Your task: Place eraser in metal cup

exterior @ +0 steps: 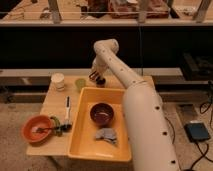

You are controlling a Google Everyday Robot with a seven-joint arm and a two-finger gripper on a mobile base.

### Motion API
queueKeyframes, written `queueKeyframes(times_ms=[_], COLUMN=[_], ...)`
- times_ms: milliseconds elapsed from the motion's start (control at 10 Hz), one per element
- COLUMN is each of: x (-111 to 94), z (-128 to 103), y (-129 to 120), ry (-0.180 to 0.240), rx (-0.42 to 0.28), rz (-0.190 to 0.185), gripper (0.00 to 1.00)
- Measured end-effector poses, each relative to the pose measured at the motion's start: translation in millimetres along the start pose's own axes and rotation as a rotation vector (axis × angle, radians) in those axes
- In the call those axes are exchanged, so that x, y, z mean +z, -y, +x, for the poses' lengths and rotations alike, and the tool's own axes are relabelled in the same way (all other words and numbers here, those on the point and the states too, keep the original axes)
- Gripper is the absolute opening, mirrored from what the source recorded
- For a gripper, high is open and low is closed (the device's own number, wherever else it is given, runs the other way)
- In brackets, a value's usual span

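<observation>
Gripper low at the far edge of the table, right beside the metal cup; cannot tell if wide, narrow or holding something. Just left, a green disc, then a white cup. Nearer, a yellow tray with a dark red bowl.

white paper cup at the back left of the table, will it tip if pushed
The white paper cup looks light, so a nudge would likely slide it. As it stands upright, a high push may tip it. Being paper, it probably crushes under a hard squeeze. The tool is at the metal cup, apart from it.
</observation>
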Motion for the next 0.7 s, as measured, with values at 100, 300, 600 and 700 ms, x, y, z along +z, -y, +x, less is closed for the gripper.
queueKeyframes(times_ms=[100, 300, 600, 700], x=[-2.2, -5.5, -6.7, -6.5], z=[1.8, 3.1, 3.9, 3.5], y=[-2.0, -2.5, -3.3, -2.8], ry=[-0.005, -0.009, -0.01, -0.009], rx=[0.004, 0.009, 0.011, 0.01], rz=[0.0, 0.008, 0.01, 0.01], gripper=[0.75, 0.75, 0.75, 0.75])
